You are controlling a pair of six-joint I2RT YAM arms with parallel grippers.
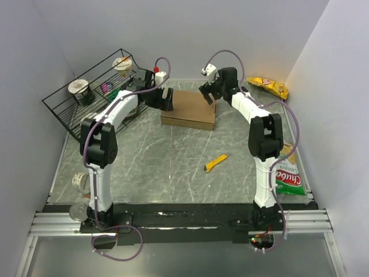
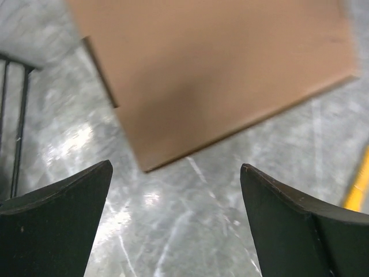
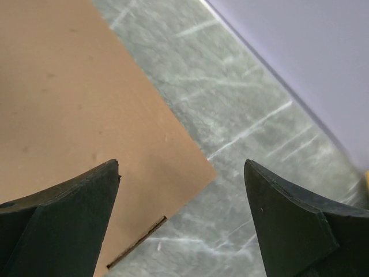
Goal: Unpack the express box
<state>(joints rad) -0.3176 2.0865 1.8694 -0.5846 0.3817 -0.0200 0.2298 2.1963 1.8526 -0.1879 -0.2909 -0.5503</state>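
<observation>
- The express box lay flat on the table, toward its far side, between the 2 grippers.
- The left gripper hovered by the box's left end, jaws wide, holding nothing.
- The right gripper hung over a right corner, jaws wide, empty.

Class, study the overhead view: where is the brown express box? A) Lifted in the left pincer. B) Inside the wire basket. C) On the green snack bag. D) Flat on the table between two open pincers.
D: the express box lies flat on the table, the left pincer at its left end and the right pincer at its right end, both open and gripping nothing.
</observation>
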